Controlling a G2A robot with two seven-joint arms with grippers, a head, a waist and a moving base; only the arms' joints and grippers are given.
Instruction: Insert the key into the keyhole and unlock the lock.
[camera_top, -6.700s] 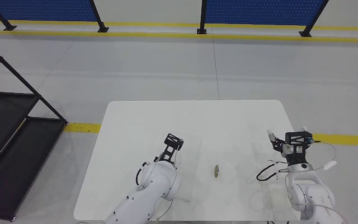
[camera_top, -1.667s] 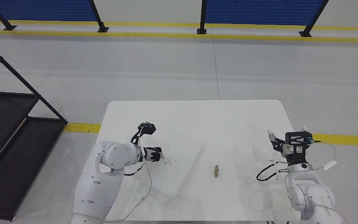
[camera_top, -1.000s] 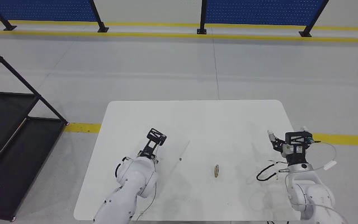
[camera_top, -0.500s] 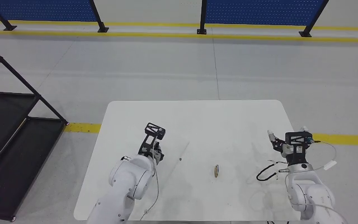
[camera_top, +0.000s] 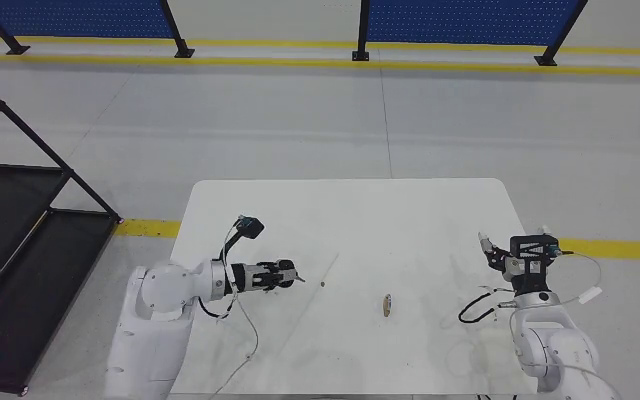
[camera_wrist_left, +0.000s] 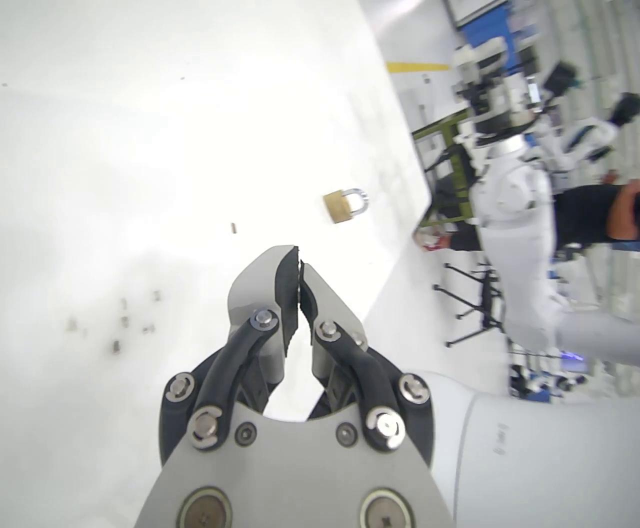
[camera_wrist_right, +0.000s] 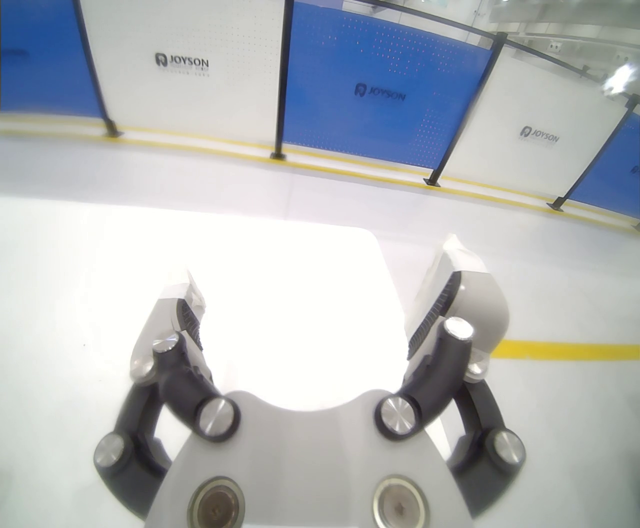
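A brass padlock (camera_top: 386, 305) with a silver shackle lies flat on the white table (camera_top: 400, 220), near its front middle; it also appears as the padlock (camera_wrist_left: 344, 205). A tiny dark piece (camera_top: 322, 284), perhaps the key, rests on the table between the padlock and my left gripper (camera_top: 288, 272). It is too small to identify. The left gripper (camera_wrist_left: 300, 261) is held well above the table, shut, pointing toward the tiny piece (camera_wrist_left: 233, 228), with nothing visible between its pads. My right gripper (camera_wrist_right: 322, 272) is open and holds nothing. In the top view this gripper (camera_top: 512, 245) is at the table's right edge.
A black cable (camera_top: 480, 305) loops on the table beside the right arm. A black rack (camera_top: 40, 230) stands on the floor left of the table. Several small dark specks (camera_wrist_left: 120, 325) mark the tabletop near the left gripper. Bare tabletop lies behind the padlock.
The left arm has swung outward to the left, and its gripper has turned from pointing away from the robot to pointing right toward the tiny piece. The right arm and padlock stayed still.
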